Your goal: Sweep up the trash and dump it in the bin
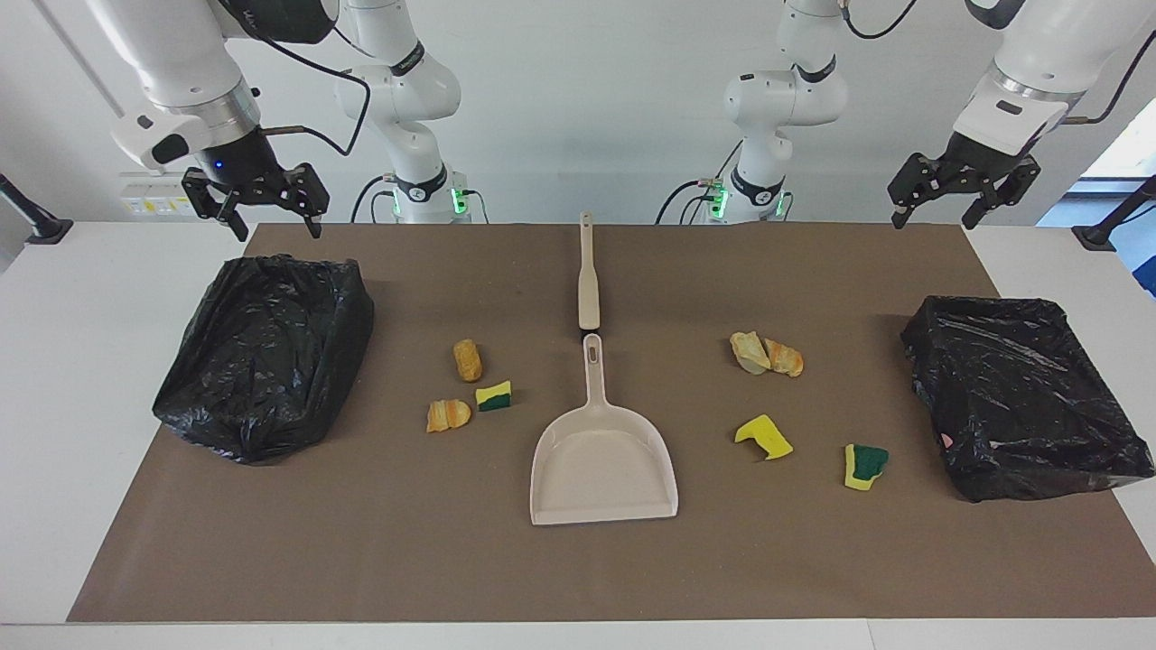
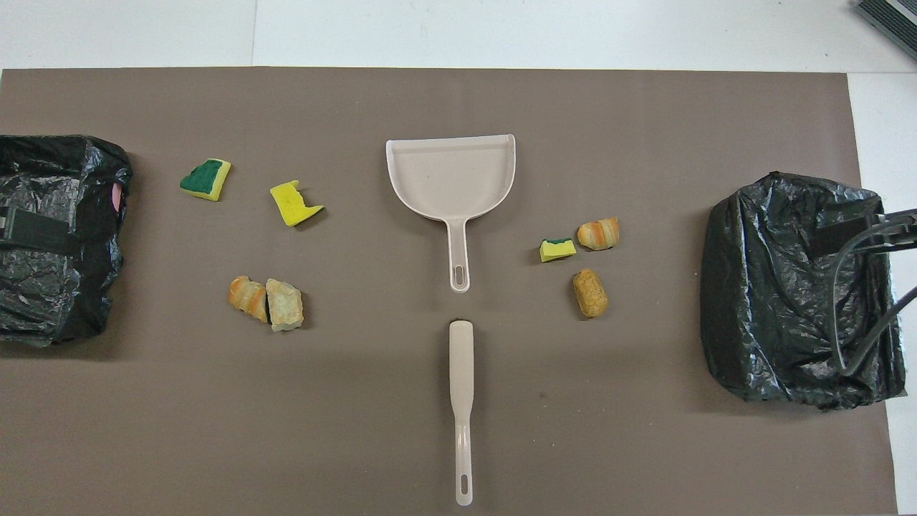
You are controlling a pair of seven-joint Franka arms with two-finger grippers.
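Facing view, biggest stuff first: a brown paper-like mat [image 1: 578, 569] covers most of the white table [image 1: 81, 379]. Taking the dustpan as the middle of the dial, a bin lined with a crumpled black plastic bag [image 1: 266, 357] sits at about 9 o'clock, at the right arm's end. A second black-bagged bin [image 1: 1020, 397] sits at 3 o'clock, at the left arm's end.

The beige plastic dustpan [image 1: 603, 460] lies flat mid-mat, its handle pointing to 12. The long beige plastic brush handle [image 1: 588, 275] lies in line with it at 12, nearly touching end to end.

Both arms just wait. The right gripper [image 1: 275, 227] hangs over the mat edge above the first bin, jaws apart and holding nothing. The left gripper [image 1: 935, 219] hangs over the mat's corner by the second bin, same deal.

The trash [image 1: 494, 395] is seven little scraps on the mat. Three sit around 10 o'clock: two orange-tan bread chunks and a yellow-green sponge bit. Four sit between 1 and 3: two touching bread chunks and two sponge pieces.
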